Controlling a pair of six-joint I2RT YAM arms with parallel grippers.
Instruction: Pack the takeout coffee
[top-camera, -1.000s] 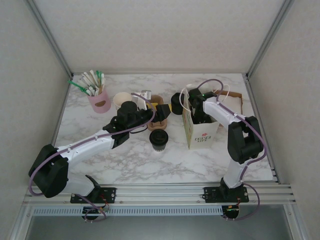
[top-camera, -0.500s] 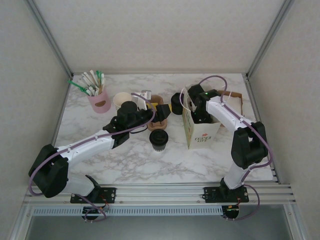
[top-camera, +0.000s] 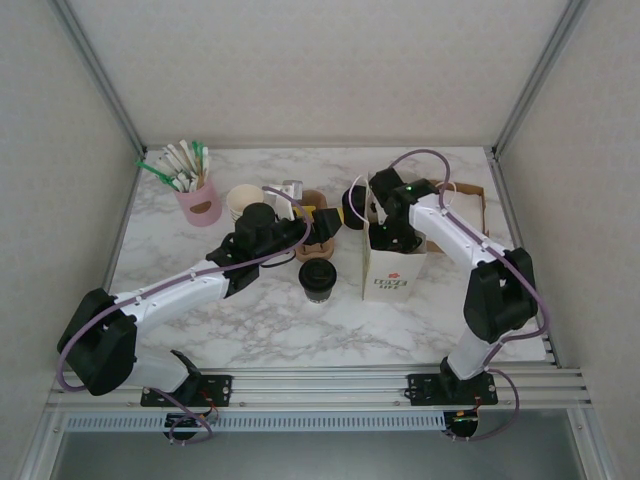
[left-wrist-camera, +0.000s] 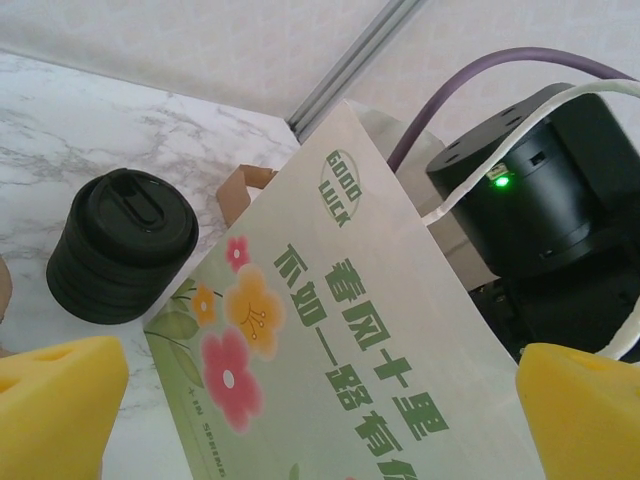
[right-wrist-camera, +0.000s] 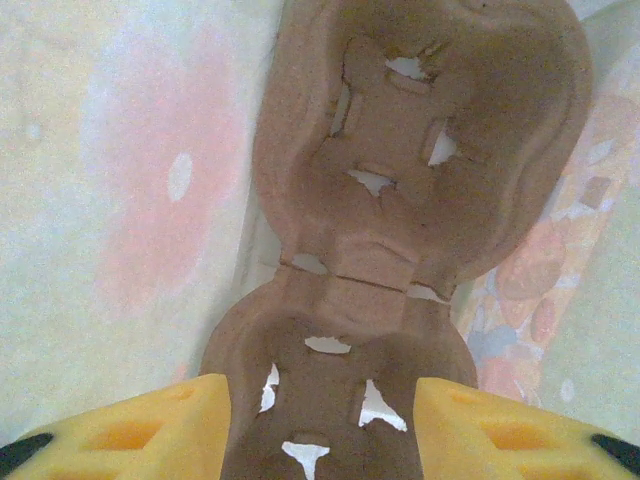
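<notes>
The takeout coffee (top-camera: 317, 279), a small cup under a black lid, stands on the marble table, apart from both grippers. My left gripper (top-camera: 322, 224) hovers just behind it, open and empty. In the left wrist view that gripper (left-wrist-camera: 320, 420) faces the flowered paper bag (left-wrist-camera: 330, 340). The bag (top-camera: 393, 266) stands upright right of the coffee. My right gripper (top-camera: 396, 236) reaches into it from above. Inside lies a brown pulp cup carrier (right-wrist-camera: 400, 180). The right gripper (right-wrist-camera: 322, 420) has a yellow fingertip on each side of the carrier's near well. Whether they press on it I cannot make out.
A black stack of lids (top-camera: 354, 205) (left-wrist-camera: 120, 245) sits behind the bag. A lidless stack of cream cups (top-camera: 243, 200) and a pink holder of stirrers (top-camera: 198, 202) stand at the back left. A cardboard tray (top-camera: 470, 200) lies back right. Metal frame posts border the table.
The bag went from leaning to upright and shifted a little toward the coffee and the near edge. My right wrist drew back slightly. The left arm and the coffee stayed put.
</notes>
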